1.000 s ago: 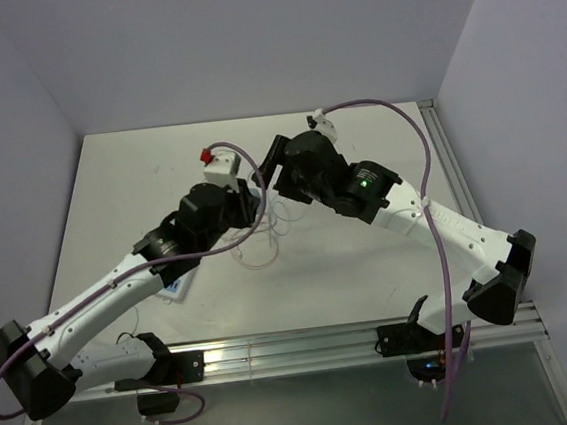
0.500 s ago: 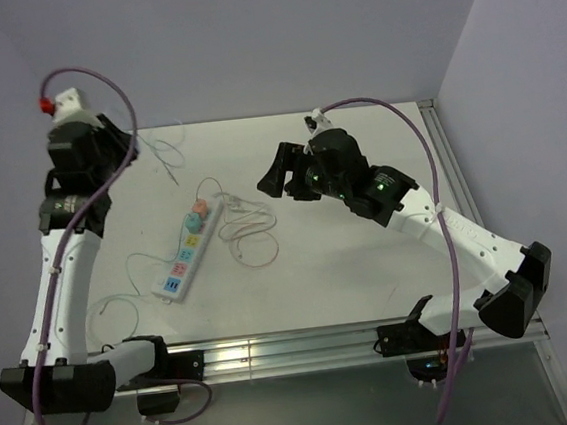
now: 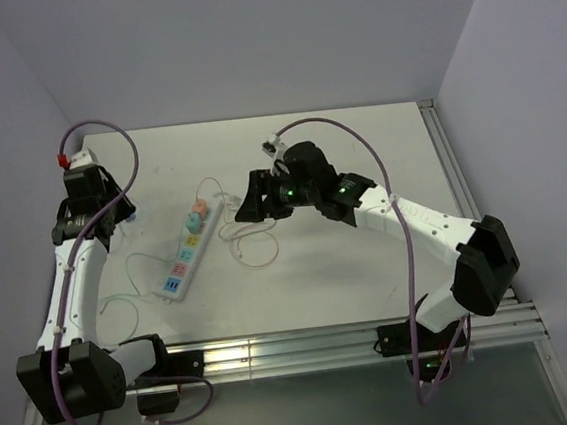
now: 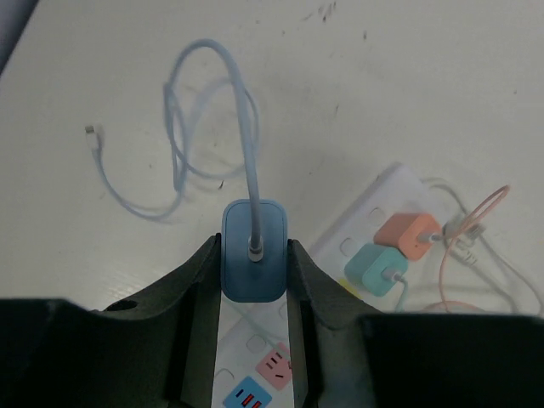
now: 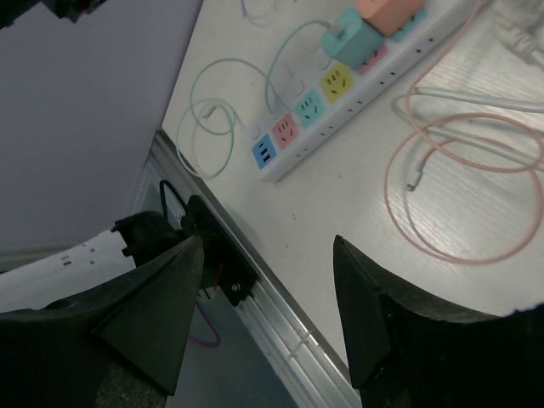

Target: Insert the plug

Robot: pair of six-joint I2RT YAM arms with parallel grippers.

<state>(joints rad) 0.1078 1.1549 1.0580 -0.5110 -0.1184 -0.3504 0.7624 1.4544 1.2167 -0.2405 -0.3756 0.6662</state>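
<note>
Half the plug (image 4: pixel 253 274) seemingly hides between left fingers (image 4: pixel 194 293).

My left fingers (image 4: pixel 191 293) cover the sides and underside of the blue rounded plastic plug (image 4: pixel 253 259), so I cannot see its prongs. They also hide the middle of the white plastic power strip (image 4: pixel 336 246). From above, near the counter's left edge, that plug is too small to make out. The right wrist view's top edge cuts off the orange square plastic plug (image 5: pixel 387 8).

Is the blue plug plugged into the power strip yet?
No, out: the left gripper grips the blue plug, away from the power strip.
</note>
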